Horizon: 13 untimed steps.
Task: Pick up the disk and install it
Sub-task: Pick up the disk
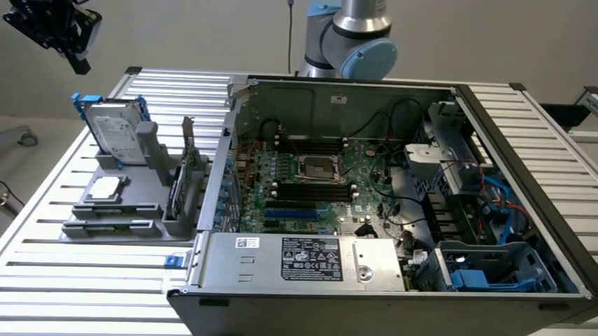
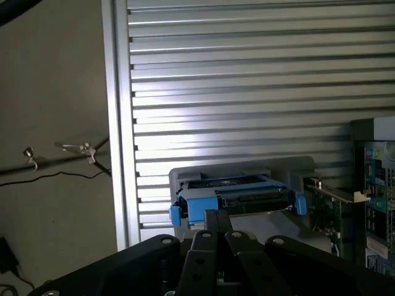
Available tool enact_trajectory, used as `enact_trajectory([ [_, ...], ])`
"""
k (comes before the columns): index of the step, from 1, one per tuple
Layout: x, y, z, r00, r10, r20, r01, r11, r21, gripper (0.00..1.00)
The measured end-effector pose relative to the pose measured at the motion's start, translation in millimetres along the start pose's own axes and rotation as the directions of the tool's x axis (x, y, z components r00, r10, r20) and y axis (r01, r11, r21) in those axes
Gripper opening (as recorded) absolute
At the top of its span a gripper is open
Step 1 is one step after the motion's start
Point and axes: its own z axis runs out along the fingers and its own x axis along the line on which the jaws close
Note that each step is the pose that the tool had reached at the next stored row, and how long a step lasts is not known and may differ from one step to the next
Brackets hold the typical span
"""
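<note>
Gripper (image 1: 78, 63): fingers were closed together, nothing was held, well above the disk (image 1: 114, 133).
Surface: ribbed aluminium table (image 1: 56, 280) was backed by a plain wall (image 1: 187, 35).
Grey holder (image 1: 122, 218): the disk was stood upright; a chip (image 1: 106, 187) was laid flat.
Open computer case (image 1: 374, 313): motherboard (image 1: 318, 183) was exposed.

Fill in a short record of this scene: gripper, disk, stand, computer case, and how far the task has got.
gripper: shut, empty, in the air apart from the disk
disk: upright in the grey stand, blue carrier around it
stand: on the slatted table, at the exterior view's left of the computer case
computer case: open, motherboard exposed
task: disk not yet picked up
</note>
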Motion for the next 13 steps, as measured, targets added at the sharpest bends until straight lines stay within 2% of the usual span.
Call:
enact_trajectory([
  [11,0.3,0.1,0.0,1.0000,-0.004,-0.0004,0.004,1.0000,0.0001,0.11],
  [13,1.7,1.2,1.2,1.0000,-0.008,0.0015,0.008,1.0000,-0.0003,0.11],
])
